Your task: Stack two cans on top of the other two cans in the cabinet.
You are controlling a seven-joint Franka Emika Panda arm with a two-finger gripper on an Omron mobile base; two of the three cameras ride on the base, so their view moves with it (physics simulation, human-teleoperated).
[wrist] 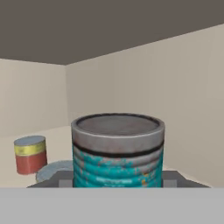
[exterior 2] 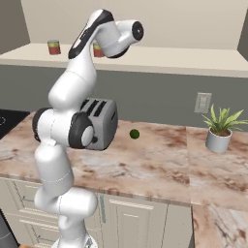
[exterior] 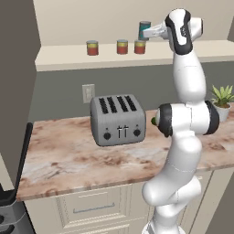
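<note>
On the cabinet's cream shelf board [exterior: 64, 57] stand three red cans with yellow-green bands [exterior: 93, 47] [exterior: 122, 46] [exterior: 140, 46]. My gripper [exterior: 147, 31] is shut on the teal-blue can [exterior: 144, 30], holding it upright above and off to the right of the rightmost red can; I cannot tell whether the two touch. The hand view shows the teal-blue can [wrist: 117, 151] close up between my fingers [wrist: 169, 178]. Left of it there stands a red can [wrist: 30, 154], with another can's grey top [wrist: 54, 169] low beside it. From the right base view, one red can [exterior 2: 54, 47] is plain and another [exterior 2: 98, 50] is partly behind the arm.
A grey toaster [exterior: 118, 119] stands on the marble counter [exterior: 68, 160] below the shelf. A potted plant [exterior: 222, 101] is at the counter's right end, and a small green ball [exterior 2: 134, 133] lies near the wall. Drawer fronts [exterior: 93, 208] run below.
</note>
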